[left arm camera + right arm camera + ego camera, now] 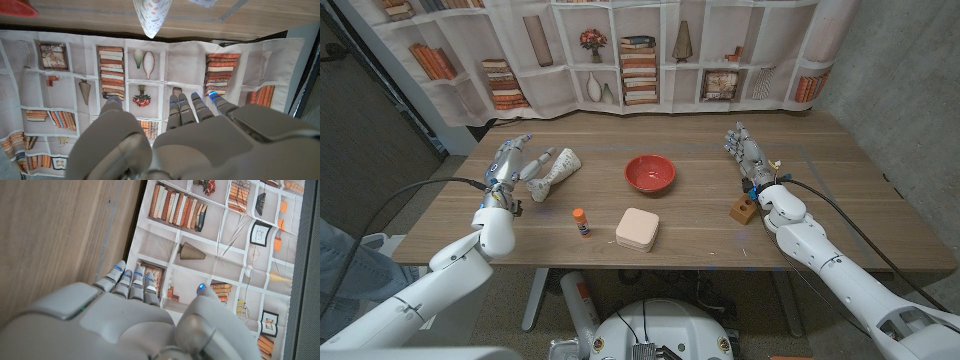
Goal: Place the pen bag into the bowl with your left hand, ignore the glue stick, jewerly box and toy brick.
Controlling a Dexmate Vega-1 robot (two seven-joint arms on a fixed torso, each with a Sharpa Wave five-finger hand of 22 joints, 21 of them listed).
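A white pen bag with small orange marks lies on the table's left side, angled toward the back. My left hand stands just beside it on its left, fingers apart and holding nothing. In the left wrist view the pen bag's tip shows beyond my left hand. The red bowl sits at the table's middle, to the right of the bag; its rim also shows in the left wrist view. My right hand stands open on the right side, empty.
An orange-capped glue stick and a pale pink jewelry box lie near the front edge. A brown toy brick sits by my right wrist. A bookshelf-print curtain hangs behind the table.
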